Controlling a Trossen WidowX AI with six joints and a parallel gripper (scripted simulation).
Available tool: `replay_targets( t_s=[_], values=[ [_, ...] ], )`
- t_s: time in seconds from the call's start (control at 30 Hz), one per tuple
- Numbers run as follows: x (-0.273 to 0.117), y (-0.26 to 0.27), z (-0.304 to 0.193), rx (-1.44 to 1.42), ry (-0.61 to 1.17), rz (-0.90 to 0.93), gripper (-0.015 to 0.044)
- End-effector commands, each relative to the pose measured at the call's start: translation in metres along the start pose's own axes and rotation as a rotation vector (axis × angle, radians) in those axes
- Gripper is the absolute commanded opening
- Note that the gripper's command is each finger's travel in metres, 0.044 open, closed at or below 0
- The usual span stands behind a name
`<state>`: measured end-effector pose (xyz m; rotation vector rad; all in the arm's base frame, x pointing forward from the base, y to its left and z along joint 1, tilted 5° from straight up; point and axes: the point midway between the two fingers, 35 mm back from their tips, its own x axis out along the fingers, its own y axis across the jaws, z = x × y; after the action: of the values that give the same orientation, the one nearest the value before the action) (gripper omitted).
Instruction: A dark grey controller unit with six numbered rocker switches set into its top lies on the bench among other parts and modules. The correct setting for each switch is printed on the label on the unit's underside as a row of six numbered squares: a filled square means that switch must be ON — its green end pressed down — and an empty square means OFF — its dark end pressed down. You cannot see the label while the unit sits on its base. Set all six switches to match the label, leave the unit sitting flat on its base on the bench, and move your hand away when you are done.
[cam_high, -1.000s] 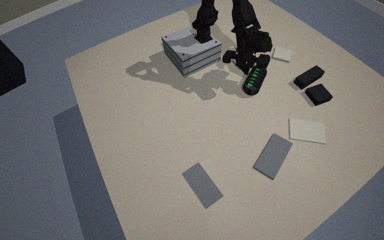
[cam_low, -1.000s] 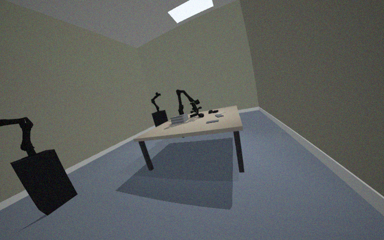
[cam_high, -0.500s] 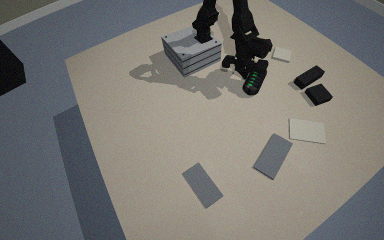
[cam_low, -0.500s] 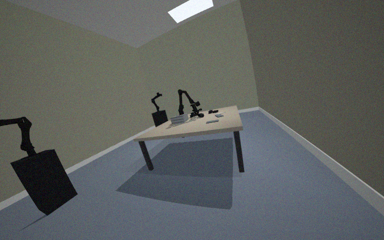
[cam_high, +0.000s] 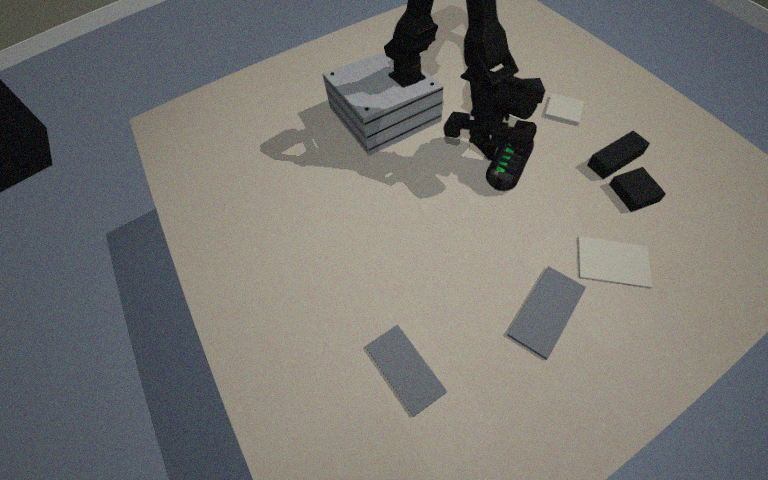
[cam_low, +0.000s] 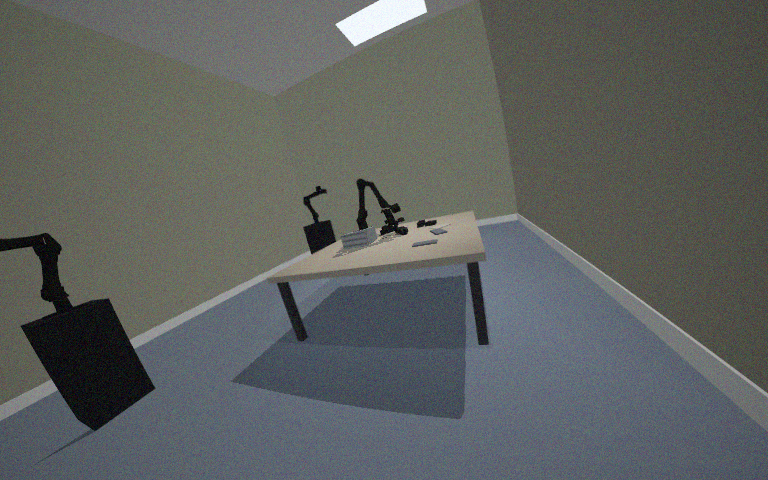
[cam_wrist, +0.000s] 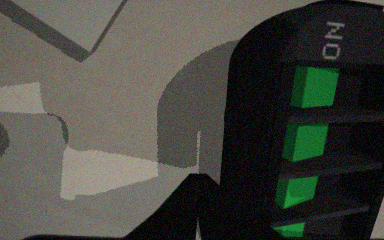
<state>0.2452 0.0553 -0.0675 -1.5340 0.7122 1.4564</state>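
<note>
The dark grey controller unit (cam_high: 502, 180) (cam_wrist: 250, 100) sits on its base on the bench, switches facing up. In the wrist view, the ON marking (cam_wrist: 332, 41) is at its far end and several green switch ends show below it in a column. The lower switches are cut off by the frame, and which ends are pressed down is hard to tell. The label underneath is hidden. My gripper (cam_high: 491, 156) (cam_wrist: 197, 181) is shut and empty. Its tips are low, close beside the unit's long side; whether they touch it is unclear.
A grey layered box (cam_high: 404, 116) carrying the arm's base stands behind left. Two black blocks (cam_high: 617, 153) (cam_high: 637, 188) lie right of the unit. A small white plate (cam_high: 563, 109), a larger white plate (cam_high: 614, 262) and two grey plates (cam_high: 546, 314) (cam_high: 404, 370) lie on the bench.
</note>
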Motion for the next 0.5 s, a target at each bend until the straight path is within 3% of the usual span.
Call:
replay_targets(
  t_s=[0.0,0.47],
  values=[
    [0.002,-0.001,0.001,0.003,-0.005,0.002,0.0000],
    [0.001,-0.006,0.000,0.006,-0.005,0.009,0.0000]
  ],
)
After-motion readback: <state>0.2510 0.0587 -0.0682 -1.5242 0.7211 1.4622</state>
